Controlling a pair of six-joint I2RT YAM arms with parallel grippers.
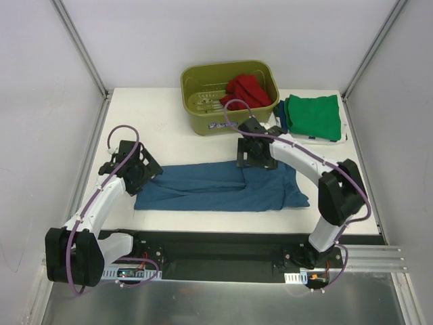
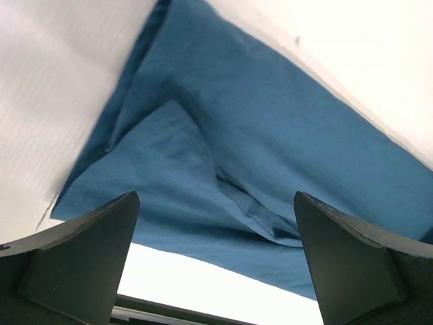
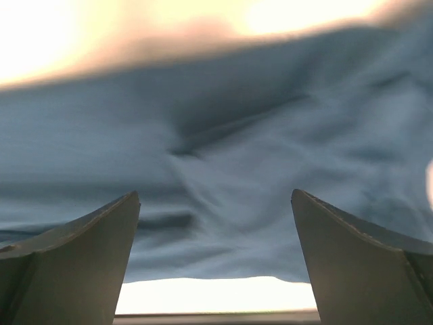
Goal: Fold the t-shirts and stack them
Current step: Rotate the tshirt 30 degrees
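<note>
The teal-blue t-shirt [image 1: 220, 186] lies folded into a long strip across the table's middle. It fills the left wrist view [image 2: 270, 149] and the right wrist view [image 3: 223, 176]. My left gripper [image 1: 150, 174] is open and empty at the strip's left end. My right gripper [image 1: 257, 162] is open and empty over the strip's far edge, right of centre. The bright green t-shirt [image 1: 313, 116] lies folded at the back right. The red t-shirt [image 1: 247, 90] lies bunched in the olive tub [image 1: 196, 115].
The olive-green plastic tub stands at the back centre. A white flat object [image 1: 318, 140] lies under the green shirt. White walls enclose the table on three sides. A black rail [image 1: 223, 247] runs along the near edge.
</note>
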